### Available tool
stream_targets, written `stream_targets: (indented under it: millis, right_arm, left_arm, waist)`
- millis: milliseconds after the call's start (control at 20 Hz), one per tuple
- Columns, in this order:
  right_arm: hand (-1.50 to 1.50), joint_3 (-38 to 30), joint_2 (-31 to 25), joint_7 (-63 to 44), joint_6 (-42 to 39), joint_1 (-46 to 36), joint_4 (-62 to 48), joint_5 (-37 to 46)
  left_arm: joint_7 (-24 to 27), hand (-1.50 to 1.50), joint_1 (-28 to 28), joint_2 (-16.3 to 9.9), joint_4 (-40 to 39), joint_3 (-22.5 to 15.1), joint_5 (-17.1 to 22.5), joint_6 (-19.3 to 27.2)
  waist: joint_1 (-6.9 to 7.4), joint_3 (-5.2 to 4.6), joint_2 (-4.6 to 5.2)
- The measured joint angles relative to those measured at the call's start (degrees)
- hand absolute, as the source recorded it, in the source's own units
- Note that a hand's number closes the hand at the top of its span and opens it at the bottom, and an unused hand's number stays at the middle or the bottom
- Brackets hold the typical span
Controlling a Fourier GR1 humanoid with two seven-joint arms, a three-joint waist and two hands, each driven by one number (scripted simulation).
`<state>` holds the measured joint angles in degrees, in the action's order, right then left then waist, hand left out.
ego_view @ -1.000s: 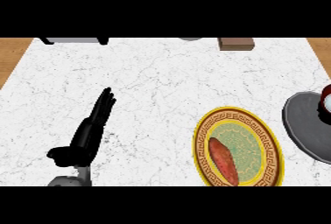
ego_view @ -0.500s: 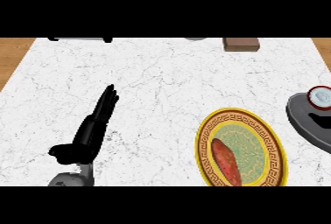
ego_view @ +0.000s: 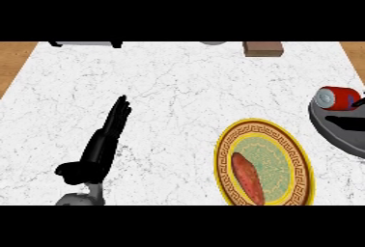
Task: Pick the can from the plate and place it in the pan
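The left robot hand (ego_view: 100, 144) is resting on the table (ego_view: 178, 82), fingers lying straight and together, pointing up and away, holding nothing. Far to its right, past the plate (ego_view: 303, 166) bearing a reddish sausage (ego_view: 247, 177), the can (ego_view: 336, 98) is lying in the pan (ego_view: 342, 128).

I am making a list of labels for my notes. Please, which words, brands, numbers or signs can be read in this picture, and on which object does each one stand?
None can be read.
The red can at the pan: no legible print shows.
The plate: only a gold key-pattern border, no letters.
The brown block: plain.
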<state>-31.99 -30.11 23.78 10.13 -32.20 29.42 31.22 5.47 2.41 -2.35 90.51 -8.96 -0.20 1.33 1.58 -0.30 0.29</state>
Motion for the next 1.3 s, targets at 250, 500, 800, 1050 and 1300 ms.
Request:
stream_targets:
  millis: [250, 500, 800, 1050, 1300]
  right_arm:
    - [-1.5, -5.64, -1.34, 5.16, -3.35, -0.72, -2.14, -7.32]
    - [-1.5, -9.93, -5.82, 7.79, -13.72, 2.44, -4.06, -13.91]
    - [-1.5, -11.85, -9.92, 12.63, -29.52, 8.96, -5.1, -19.3]
    - [-1.5, -11.16, -12.14, 16.13, -36.21, 15.25, -4.24, -21.41]
    - [-1.5, -9.79, -11.65, 18.54, -36.3, 21.0, -0.82, -22.97]
  left_arm:
    - [-0.07, 0.0, -1.13, -0.34, 0.65, 0.47, 0.11, -0.1]
    - [1.33, 0.0, -2.16, -0.55, 0.19, 1.31, 0.23, -0.15]
    - [-0.41, 0.0, -1.55, -0.46, 1.07, 1.35, 0.14, -0.03]
    - [0.29, 0.0, -1.26, -0.22, 0.14, 1.84, 0.06, -0.08]
    - [0.42, 0.0, -2.59, 0.29, 1.12, 0.97, -0.93, 0.36]
  waist:
    - [-0.61, 0.22, -0.08]
    - [-1.3, 0.31, -0.19]
    - [-1.76, 0.33, -0.32]
    - [-1.79, 0.33, -0.3]
    - [-1.83, 0.31, -0.35]
